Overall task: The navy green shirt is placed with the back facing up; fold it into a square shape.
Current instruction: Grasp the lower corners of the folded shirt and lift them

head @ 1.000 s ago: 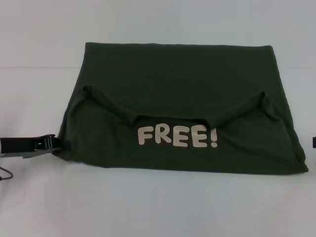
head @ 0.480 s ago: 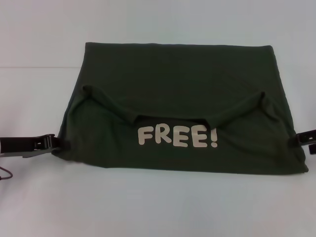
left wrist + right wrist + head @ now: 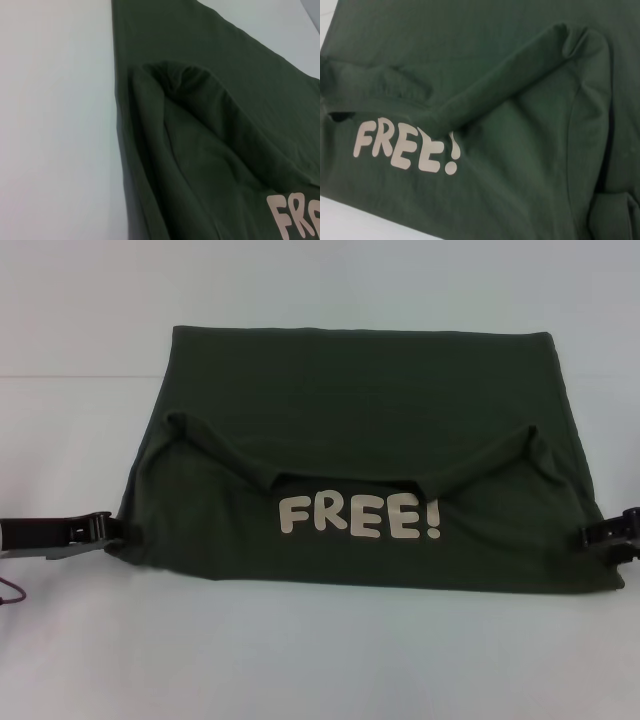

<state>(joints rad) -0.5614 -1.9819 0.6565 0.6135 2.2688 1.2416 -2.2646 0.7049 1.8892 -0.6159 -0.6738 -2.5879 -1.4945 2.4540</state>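
The navy green shirt (image 3: 360, 440) lies flat on the white table (image 3: 320, 660), partly folded: its near portion is turned back over the rest, so the pale "FREE!" lettering (image 3: 358, 517) faces up close to the near edge, toward six o'clock of the garment. Above the lettering the folded-over edge forms a shallow V, with a bunched corner at roughly ten o'clock and another at two o'clock. The far half of the shirt is plain and smooth.

The left gripper (image 3: 112, 531) sits low at the garment's eight o'clock corner, its tips touching the cloth edge. Whether the jaws are closed on fabric cannot be told.

The right gripper (image 3: 603, 533) is at the four o'clock corner, against the shirt's side edge. Its jaw state likewise cannot be told.

The left wrist view shows the bunched fold (image 3: 175, 80) and the table beside it. The right wrist view shows the lettering (image 3: 407, 146) and the opposite bunched corner (image 3: 580, 42).
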